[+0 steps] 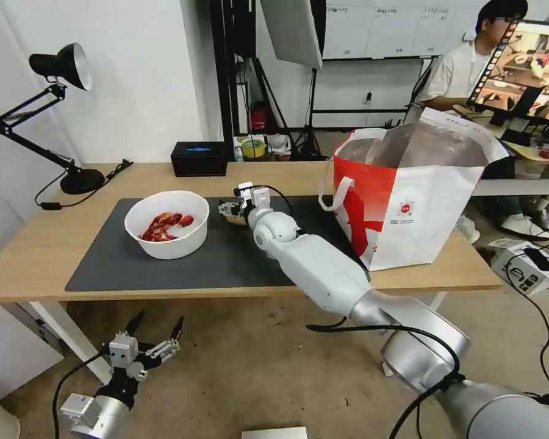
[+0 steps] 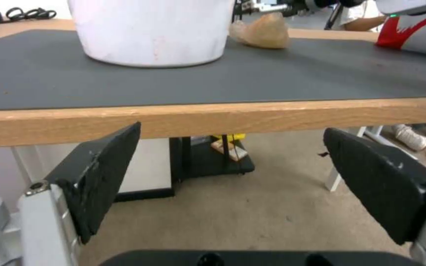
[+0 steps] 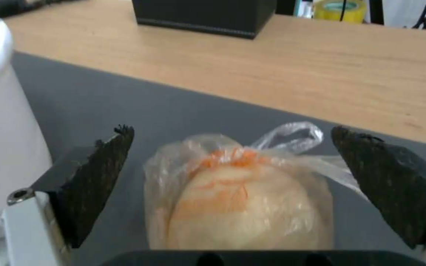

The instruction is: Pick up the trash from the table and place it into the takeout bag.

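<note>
Pre-grasp step: right gripper [image 3: 233, 162] spread wide around the clear bag with beige lump [image 3: 242, 199] on the dark mat [image 1: 226, 256], between white bowl [image 1: 166, 225] and takeout bag [image 1: 409, 201]; next calls for closing on it, probably. Bowl holding red shellfish scraps [image 1: 165, 225], takeout bag's foil interior not readable (contents unclear). Left gripper [image 1: 155, 332] parked below table [image 1: 36, 244] edge, fingers apart, empty.

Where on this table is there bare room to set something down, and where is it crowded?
Free: the grey mat in front of the white bowl, and the bare wood between lamp base and mat. Crowded: between bowl and takeout bag, where the open right gripper straddles the bagged lump.
</note>
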